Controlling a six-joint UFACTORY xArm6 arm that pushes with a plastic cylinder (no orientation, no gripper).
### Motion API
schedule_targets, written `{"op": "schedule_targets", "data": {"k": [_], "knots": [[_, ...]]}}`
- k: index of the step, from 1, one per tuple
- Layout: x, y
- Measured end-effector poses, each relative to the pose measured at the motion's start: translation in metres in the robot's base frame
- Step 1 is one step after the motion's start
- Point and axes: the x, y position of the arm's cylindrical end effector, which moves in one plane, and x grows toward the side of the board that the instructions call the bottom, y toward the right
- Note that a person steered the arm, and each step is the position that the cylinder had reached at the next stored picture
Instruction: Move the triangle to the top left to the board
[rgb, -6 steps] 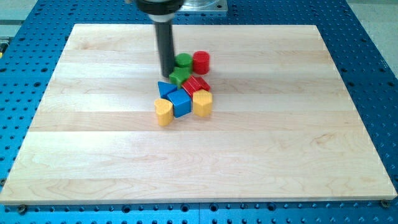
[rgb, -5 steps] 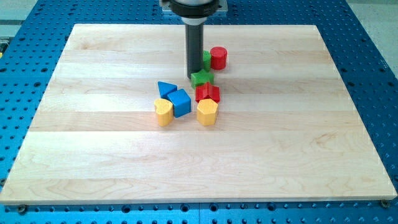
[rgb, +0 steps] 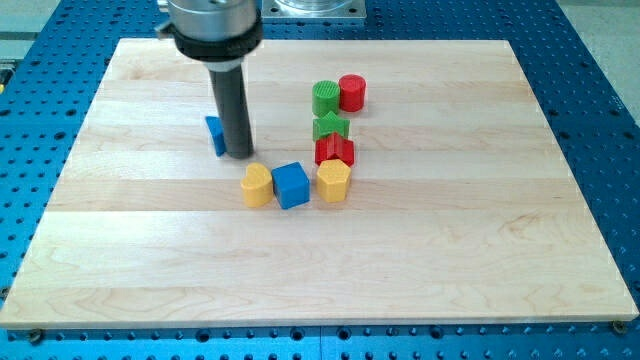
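Note:
The blue triangle (rgb: 215, 135) lies left of the board's middle, partly hidden behind my rod. My tip (rgb: 238, 154) rests on the board right against the triangle's right side. The other blocks stand to the right: a yellow heart-shaped block (rgb: 257, 185), a blue cube (rgb: 291, 184) and a yellow hexagonal block (rgb: 333, 181) in a row, with a red block (rgb: 334, 151), a green star (rgb: 330, 126), a green cylinder (rgb: 326, 98) and a red cylinder (rgb: 352, 92) in a column above them.
The wooden board (rgb: 140, 250) lies on a blue perforated table (rgb: 600, 120). The arm's dark round body (rgb: 212, 22) hangs over the board's top left part.
My tip has moved from the green star to the left, to the blue triangle. The triangle has slid left and up, away from the blue cube. The yellow heart and blue cube shifted slightly.

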Motion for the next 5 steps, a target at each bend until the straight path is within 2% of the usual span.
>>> {"op": "schedule_targets", "data": {"k": [2, 3, 4, 5], "knots": [[-0.032, -0.002], [-0.015, -0.003], [-0.02, -0.025], [-0.055, -0.05]]}}
